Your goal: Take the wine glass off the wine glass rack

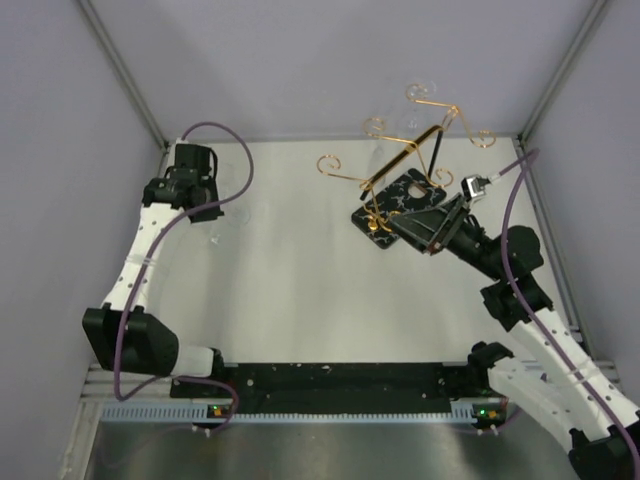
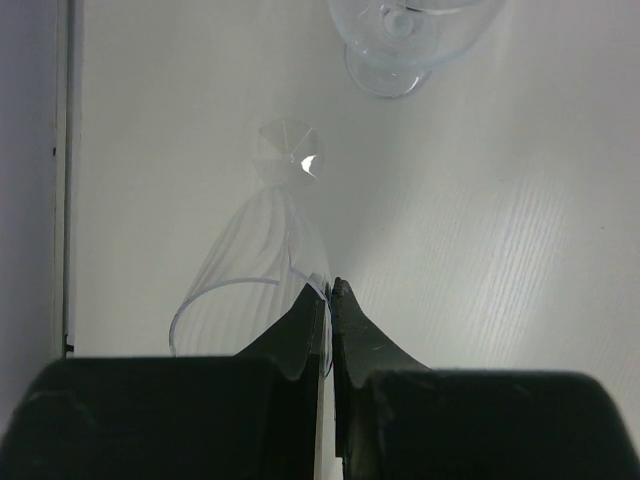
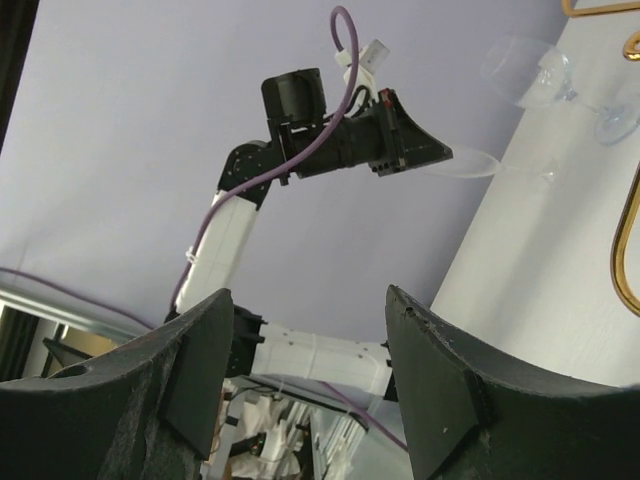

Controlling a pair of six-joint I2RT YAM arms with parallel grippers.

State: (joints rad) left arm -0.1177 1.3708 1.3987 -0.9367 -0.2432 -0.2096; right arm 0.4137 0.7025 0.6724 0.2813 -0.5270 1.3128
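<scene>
Glass point(image 2: 250, 250) is off rack point(image 1: 405, 170), far left at table point(image 1: 300, 290) level. Left gripper point(image 2: 328, 287) clamped on its rim. Right gripper point(image 3: 305, 295) jaws apart, empty, near rack top. Remaining: set down, release.

Pale lavender-grey walls point(image 1: 300, 60) on three sides, metal corner posts point(image 1: 125, 70). White table point(image 1: 290, 300), faint wood-like grain. Black strip point(image 1: 340, 378) along near edge, possibly a mat. Soft even light.
</scene>
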